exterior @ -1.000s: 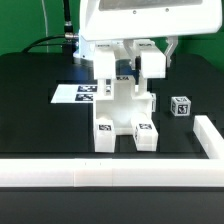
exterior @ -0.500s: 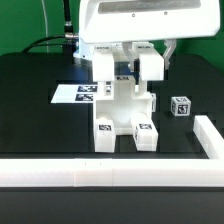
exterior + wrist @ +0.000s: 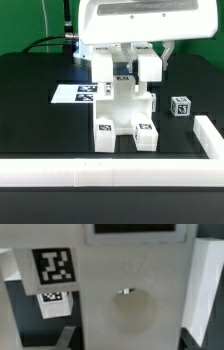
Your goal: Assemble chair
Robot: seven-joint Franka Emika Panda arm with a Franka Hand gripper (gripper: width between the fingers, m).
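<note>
The partly built chair (image 3: 124, 112) stands on the black bench (image 3: 38, 125), near the middle and a little toward the exterior view's right. It is a white block-like body on two short front feet, and each foot carries a square marker tag facing the camera. The hand (image 3: 126, 62) hangs directly over it, under the broad white housing that fills the top of the exterior view, and its lower end reaches down to the top of the chair. From outside, white pieces overlap there, and I cannot tell finger from chair part. In the wrist view a wide upright white panel (image 3: 135, 308) takes up most of the picture. It has a small hole near its centre and a black-and-white tag on a white part beside it. Two grey fingertips (image 3: 68, 338) show low in that view, one on each side of the panel. Whether they are clenched on the panel or merely flank it I cannot tell. A small white block (image 3: 180, 106) with a tag on its face sits alone on the bench toward the exterior view's right, apart from the chair. The marker board (image 3: 82, 94) lies flat behind the chair on the exterior view's left. A low white rail (image 3: 100, 176) runs along the near edge of the bench and turns back along the exterior view's right side.
</note>
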